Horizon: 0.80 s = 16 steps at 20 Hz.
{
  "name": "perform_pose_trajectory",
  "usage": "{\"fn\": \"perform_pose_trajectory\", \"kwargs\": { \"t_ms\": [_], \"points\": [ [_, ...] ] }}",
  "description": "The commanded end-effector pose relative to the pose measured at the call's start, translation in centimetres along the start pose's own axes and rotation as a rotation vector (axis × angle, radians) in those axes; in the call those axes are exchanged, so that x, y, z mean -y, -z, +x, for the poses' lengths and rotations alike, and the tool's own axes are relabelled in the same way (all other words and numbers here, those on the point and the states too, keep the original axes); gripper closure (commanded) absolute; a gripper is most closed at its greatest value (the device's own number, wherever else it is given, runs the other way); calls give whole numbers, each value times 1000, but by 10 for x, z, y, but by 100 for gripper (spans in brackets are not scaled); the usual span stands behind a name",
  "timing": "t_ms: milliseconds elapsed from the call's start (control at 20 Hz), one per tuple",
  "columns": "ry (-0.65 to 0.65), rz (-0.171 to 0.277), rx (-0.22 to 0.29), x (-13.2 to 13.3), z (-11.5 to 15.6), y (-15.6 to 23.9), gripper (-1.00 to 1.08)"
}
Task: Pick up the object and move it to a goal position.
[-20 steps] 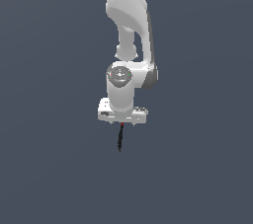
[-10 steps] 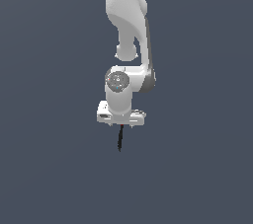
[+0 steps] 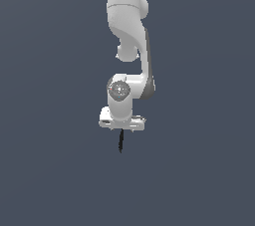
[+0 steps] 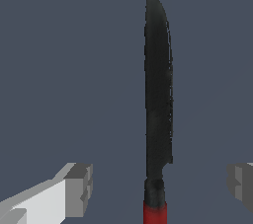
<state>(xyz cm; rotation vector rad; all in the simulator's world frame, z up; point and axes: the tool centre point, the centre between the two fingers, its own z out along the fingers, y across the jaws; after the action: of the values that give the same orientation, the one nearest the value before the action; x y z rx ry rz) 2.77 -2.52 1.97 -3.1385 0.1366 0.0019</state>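
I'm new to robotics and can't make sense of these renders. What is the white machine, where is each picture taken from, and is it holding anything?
These are simulator pictures of one moment. In the exterior view, a camera off the machine shows a white jointed robot arm reaching down over a plain dark grey-blue surface. At its tip is the white two-fingered gripper.

The wrist view comes from a camera on the arm's wrist, looking past the grey fingers. Between them is a knife with a thin black blade and a red handle, the only loose thing in sight.

The fingers stand wide apart with clear gaps on both sides of the knife, so the gripper is open and holds nothing.
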Motion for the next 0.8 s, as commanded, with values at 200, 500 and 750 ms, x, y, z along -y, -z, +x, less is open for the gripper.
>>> {"fn": "perform_pose_trajectory", "kwargs": {
  "t_ms": [200,500,750],
  "points": [
    [0,0,-1,0,1,-12,-92],
    [0,0,-1,0,1,-12,108],
    [-1,0,-2,0,1,-10,108]
  ]
}}
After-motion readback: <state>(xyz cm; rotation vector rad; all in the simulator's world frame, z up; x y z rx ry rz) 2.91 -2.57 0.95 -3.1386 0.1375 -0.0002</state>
